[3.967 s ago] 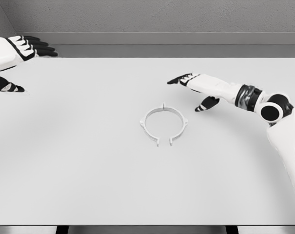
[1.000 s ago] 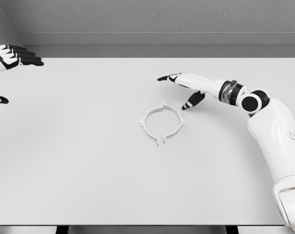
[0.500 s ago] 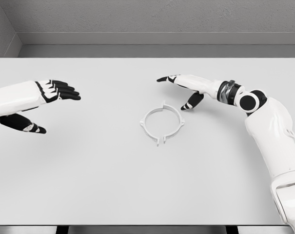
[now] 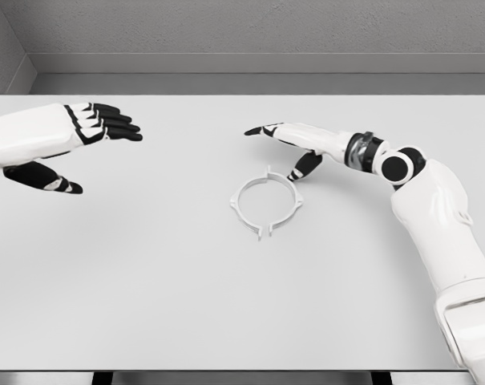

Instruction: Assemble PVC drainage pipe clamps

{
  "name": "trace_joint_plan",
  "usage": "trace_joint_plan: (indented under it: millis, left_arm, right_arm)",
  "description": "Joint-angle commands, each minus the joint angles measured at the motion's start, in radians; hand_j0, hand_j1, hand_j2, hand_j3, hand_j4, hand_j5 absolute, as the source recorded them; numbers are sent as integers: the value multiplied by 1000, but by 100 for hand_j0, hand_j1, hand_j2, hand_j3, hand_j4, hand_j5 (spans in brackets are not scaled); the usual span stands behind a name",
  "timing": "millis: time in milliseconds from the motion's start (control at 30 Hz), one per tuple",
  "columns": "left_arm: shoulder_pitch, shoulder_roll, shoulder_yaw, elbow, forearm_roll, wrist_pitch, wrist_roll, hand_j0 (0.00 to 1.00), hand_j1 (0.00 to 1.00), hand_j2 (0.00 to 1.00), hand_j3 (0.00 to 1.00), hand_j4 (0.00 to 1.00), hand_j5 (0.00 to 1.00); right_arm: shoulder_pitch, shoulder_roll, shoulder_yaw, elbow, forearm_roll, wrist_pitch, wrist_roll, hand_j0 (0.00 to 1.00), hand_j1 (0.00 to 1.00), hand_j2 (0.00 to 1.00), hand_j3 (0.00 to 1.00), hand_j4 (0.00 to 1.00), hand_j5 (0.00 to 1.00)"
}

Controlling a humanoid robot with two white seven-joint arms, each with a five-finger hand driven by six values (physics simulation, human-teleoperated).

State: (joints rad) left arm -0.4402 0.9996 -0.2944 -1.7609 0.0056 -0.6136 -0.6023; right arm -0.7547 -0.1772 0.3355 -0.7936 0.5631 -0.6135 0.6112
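Right hand hovers open just beyond the pipe clamp, at the ring's 1 o'clock: fingers spread toward the left, thumb dropped down close to the rim. Can't tell if the thumb tip touches it. Nothing held.

Clamp lies flat near the middle of the white table, nearest thing to the camera apart from the right forearm. It reads as a thin pale plastic ring, two half-shells meeting at a seam at 12 and parted by a small gap at 6, with small ears at 3 and 9.

Handling, my guess:
- light, will skate on the smooth top if nudged sideways
- fairly stiff, but the halves may spring apart if pried (thin section)
- low profile, so a top-down pinch across the rim looks easier than scooping under
- best holds: the ears, or rim away from the seam and gap

Left hand hangs open at roughly the ring's 10 o'clock, well apart from it, holding nothing.

Hard to read: white on white kills the ring's edges; whether the seam is latched or just butted is not resolvable. No pipe or fasteners visible. Left forearm is cut off at the frame edge.
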Motion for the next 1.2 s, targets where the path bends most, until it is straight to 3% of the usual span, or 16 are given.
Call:
trace_joint_plan:
  millis: [0,200,900,967,1067,1167]
  left_arm:
    - [0,-24,15,7,-10,3,-9,100,100,100,100,100,100]
    - [-12,-29,34,52,-33,3,-9,100,100,100,100,100,100]
    - [-14,-33,61,52,-27,3,-9,100,100,100,100,100,100]
    - [-15,-33,61,50,-26,3,-9,100,100,100,100,100,100]
    - [-15,-33,61,52,-26,3,-9,100,100,100,100,100,100]
    - [-15,-33,61,52,-26,3,-9,100,100,100,100,100,100]
  right_arm:
    - [0,5,-1,-3,-8,3,0,100,100,100,100,100,100]
    - [0,7,2,-12,-8,3,0,100,100,100,100,100,100]
    - [-3,5,14,-18,-8,3,0,100,100,100,100,100,100]
    - [-15,-16,-1,-13,-17,3,0,100,100,100,100,100,100]
    - [-32,-123,-125,-12,-23,3,0,100,100,100,100,100,100]
    - [-14,-254,-159,-15,-83,3,0,100,100,100,100,100,100]
